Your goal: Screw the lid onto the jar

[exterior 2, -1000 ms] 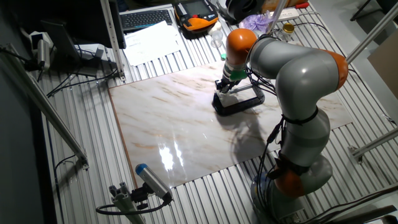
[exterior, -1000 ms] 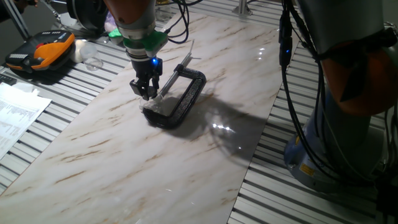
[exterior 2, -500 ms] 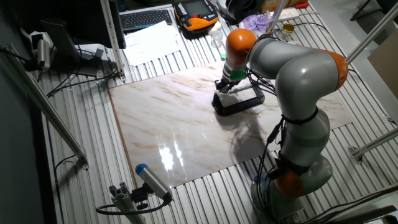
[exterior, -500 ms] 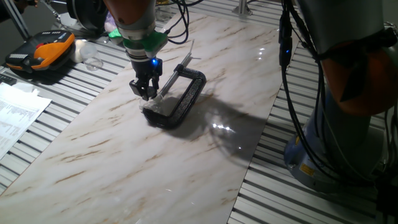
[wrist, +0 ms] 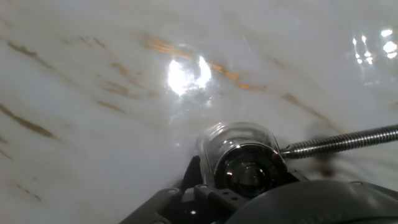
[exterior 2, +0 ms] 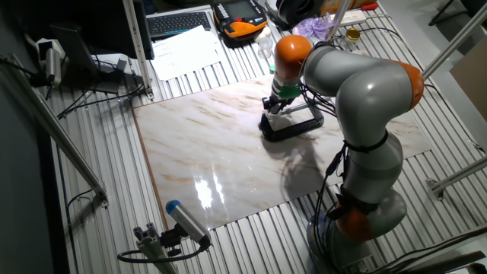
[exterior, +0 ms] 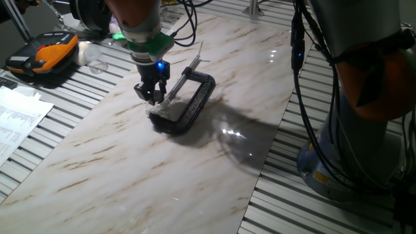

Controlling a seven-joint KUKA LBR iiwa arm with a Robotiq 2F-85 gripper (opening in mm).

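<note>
The small clear jar (wrist: 219,144) stands clamped in a black C-clamp (exterior: 192,103) on the marble table, with the steel screw rod (wrist: 341,142) pressing its side. The lid (wrist: 249,171), shiny-rimmed with a dark centre, sits on top of the jar. My gripper (exterior: 152,97) points straight down onto the jar's top (exterior: 160,112), its fingers drawn close together around the lid. The other fixed view shows the gripper (exterior 2: 275,106) at the clamp's (exterior 2: 293,123) left end. The fingertips themselves are hidden in the hand view.
The marble table (exterior: 130,169) stretches out around the clamp. An orange and black case (exterior: 44,53) and papers (exterior: 19,114) lie on the slatted bench to the left. The arm's base (exterior: 364,117) and cables stand at the right.
The hand has turned slightly about its own axis over the jar. The clamp and jar have stayed in place.
</note>
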